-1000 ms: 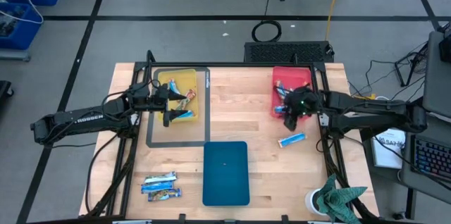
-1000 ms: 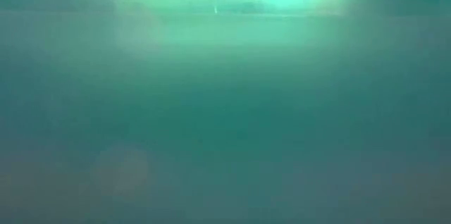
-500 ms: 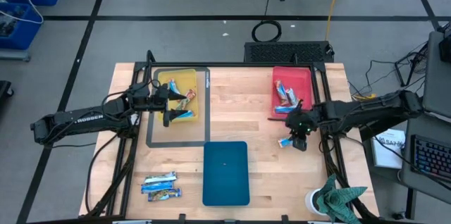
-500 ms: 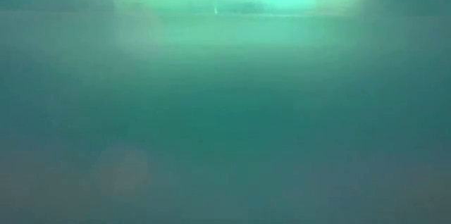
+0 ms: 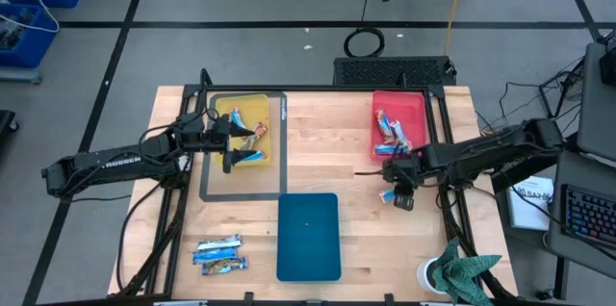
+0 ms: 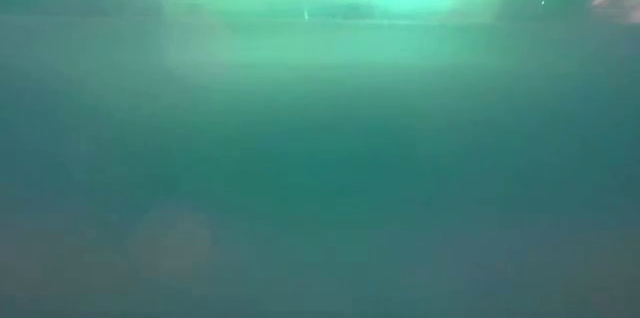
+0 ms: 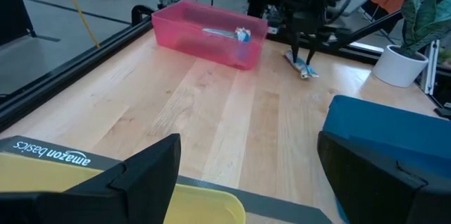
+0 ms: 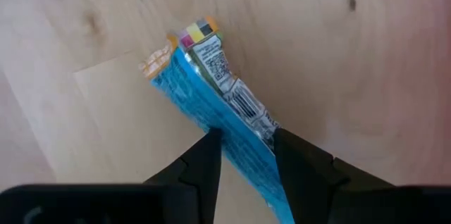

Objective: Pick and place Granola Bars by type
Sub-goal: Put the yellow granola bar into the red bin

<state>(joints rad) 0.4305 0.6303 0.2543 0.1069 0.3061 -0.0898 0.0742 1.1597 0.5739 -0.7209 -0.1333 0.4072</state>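
From above, the right hand (image 5: 399, 193) sits over a blue bar (image 5: 388, 195) on the desk (image 5: 327, 152), just near of the red tray (image 5: 398, 107). The left hand (image 5: 234, 140) hovers open over the yellow tray (image 5: 252, 106). Low view: a blue tray (image 6: 320, 158) blocks everything. Right wrist: fingers (image 8: 204, 160) straddle the blue bar (image 8: 211, 97), grip unclear.

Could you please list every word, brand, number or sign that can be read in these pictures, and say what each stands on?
"amazon basics": on the dark mat under the yellow tray, upside down in the left wrist view.
"ROSSEN": white letters on the left arm, first letter hidden.
Barcode and small print on the blue granola bar between the right gripper fingers: too small to read.
Nothing legible in the low view.
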